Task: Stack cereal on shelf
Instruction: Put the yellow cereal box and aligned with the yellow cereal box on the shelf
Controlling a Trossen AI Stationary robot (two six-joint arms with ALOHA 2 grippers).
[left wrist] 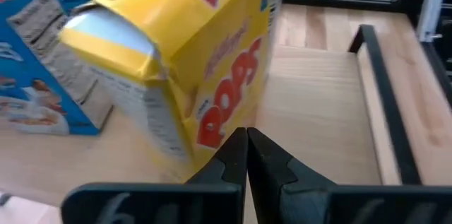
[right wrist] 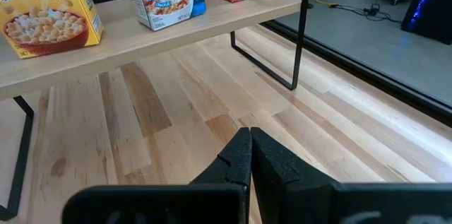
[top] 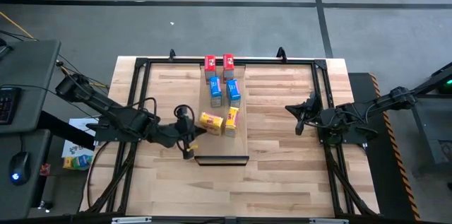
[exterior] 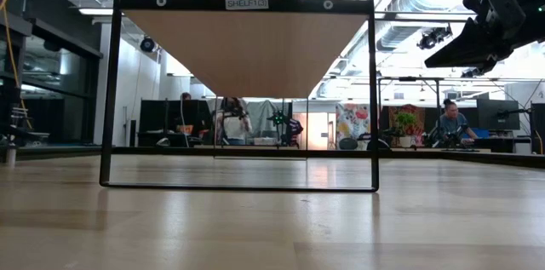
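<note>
The shelf [top: 238, 111] is seen at the table's [top: 282, 174] middle, with six cereal boxes [top: 216, 88] on it. Beside the shelf, the left gripper [top: 191, 139] is fully closed on nothing, just beside a tilted yellow box [top: 210, 121]. Well right of the shelf, the right gripper [top: 299, 114] is closed and empty.

Bright, even overhead light w/ soft shadows only; ceiling lamps [exterior: 72, 10] glare at 10 o'clock in low view. Tabletop [exterior: 272, 227] foreground there is blurred. Left wrist view soft: yellow box [left wrist: 191, 61] too close, out of focus.
</note>
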